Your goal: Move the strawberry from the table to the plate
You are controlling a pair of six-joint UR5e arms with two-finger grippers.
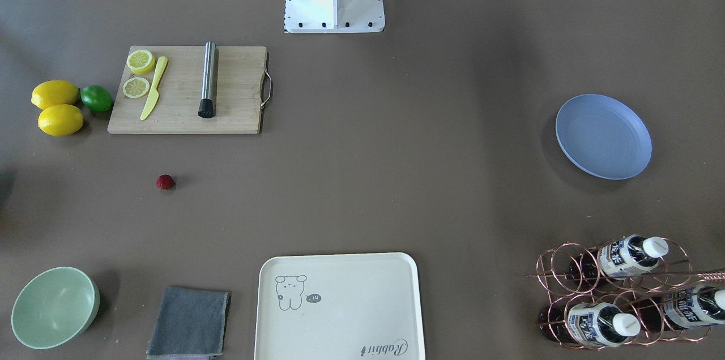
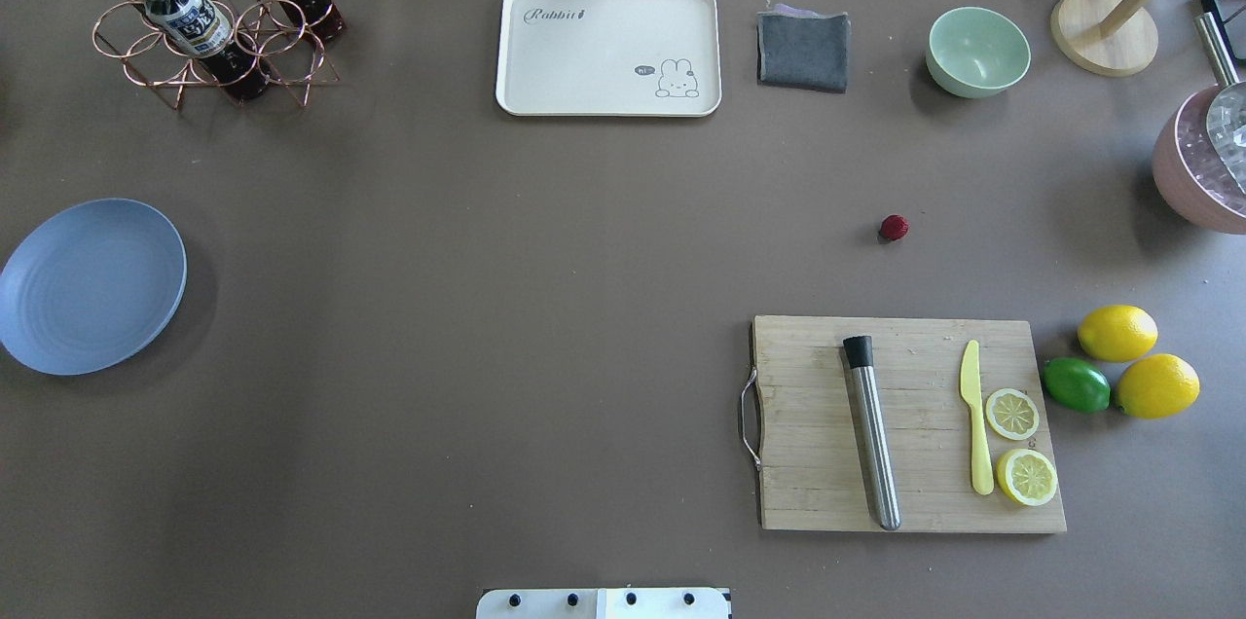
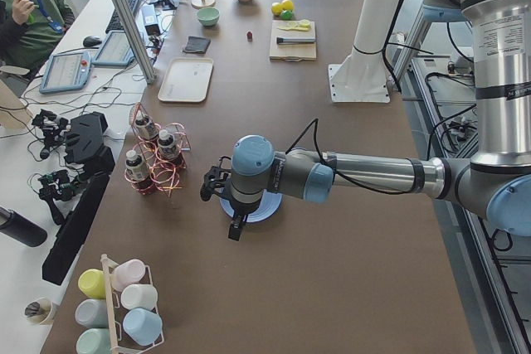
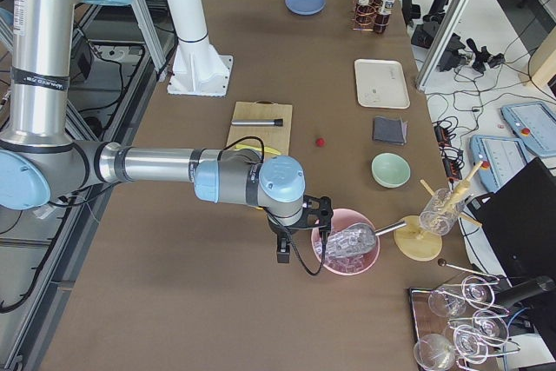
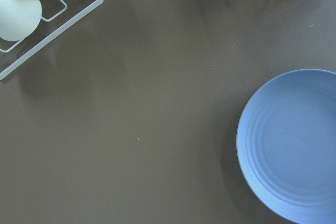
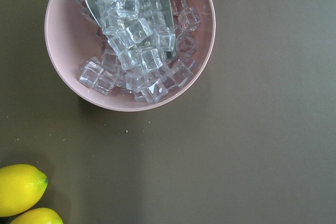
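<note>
The left gripper (image 3: 211, 185), hanging by the half-hidden round blue-grey plate (image 5: 294, 145), and the right gripper (image 4: 317, 212), hanging over a pink bowl of clear ice cubes (image 6: 60, 51), are both standing wide open. A cream rectangular tray (image 2: 604, 54) is reading "Rabbit". The small dark red strawberry (image 2: 894, 228) is lying on the matte brown table (image 2: 487, 308), well apart from the right gripper and farther still from the left.

Dark red, bumpy strawberry (image 1: 165, 181); blue-grey plate (image 1: 603, 136), faint concentric rings; matte brown tabletop (image 1: 396, 179); cream tray (image 1: 351, 320), grey rabbit drawing (image 1: 290, 292); pale green bowl (image 1: 54, 306); pink bowl (image 6: 63, 72), clear ice cubes (image 6: 139, 51).
</note>
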